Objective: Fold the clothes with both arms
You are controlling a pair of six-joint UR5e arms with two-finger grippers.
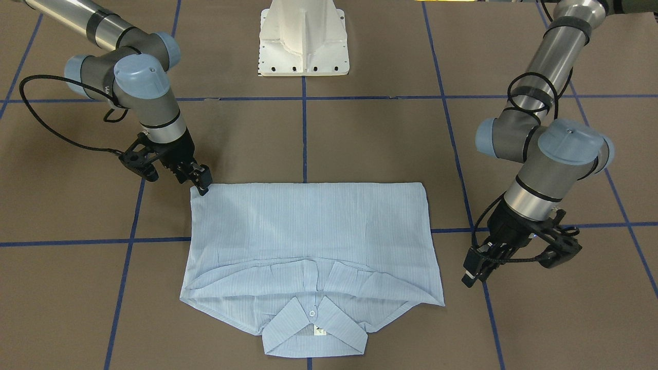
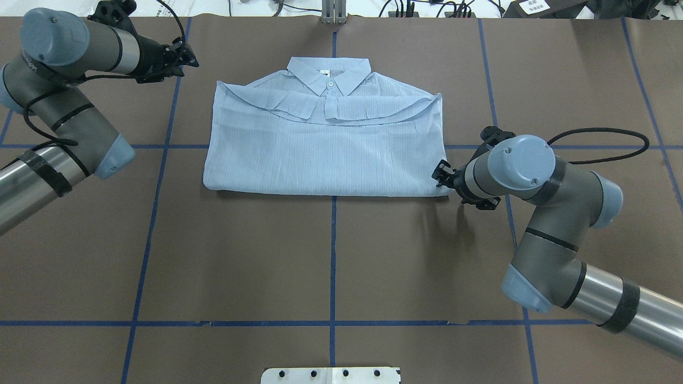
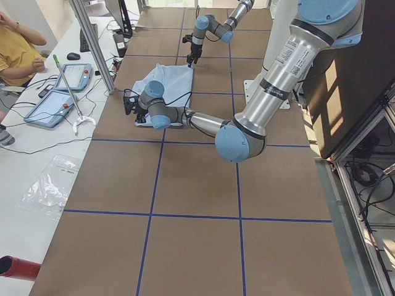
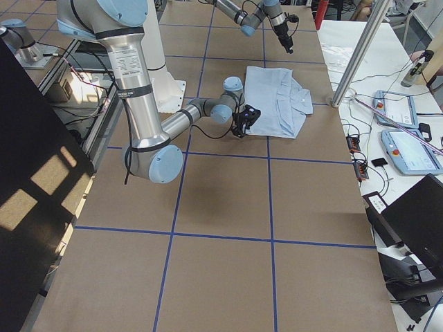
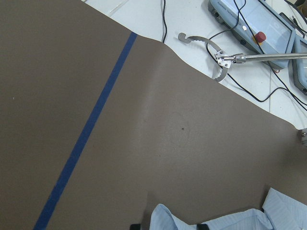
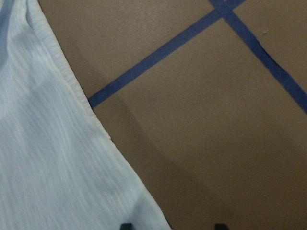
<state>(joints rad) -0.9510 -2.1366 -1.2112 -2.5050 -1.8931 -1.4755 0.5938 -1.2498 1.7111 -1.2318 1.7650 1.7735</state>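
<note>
**Front-facing view:** one light blue, finely striped button-up shirt (image 1: 308, 231) lies flat on the brown paper-covered desk (image 1: 370, 149), close to the operators' edge and about midway along it, collar pointing at that edge. It's already a wide rectangle, with the sleeves tucked across the chest and the hem brought up. The black two-finger right gripper (image 1: 201, 181) touches the shirt's corner on the robot's side. The matching left gripper (image 1: 475, 270) hangs near the collar-side corner at the other end, not touching. One white pedestal base (image 1: 303, 46) stands at the robot's edge.

**Overhead:** same story. Two silver-grey tubular arms, two grippers, one shirt.

**Side views:** too small to read the jaws. There's one person in yellow and two tablet-like panels on the bench past the desk's edge.

**Left wrist view:** two dark tips sit apart, so that hand looks open and holding nothing, with cloth low in frame.

**Right wrist view:** the fingertips (image 6: 125, 225) are spread too. They're open over the shirt's corner and not pinching it yet.

Probably most of the folding is done, with maybe one sideways fold to go.
</note>
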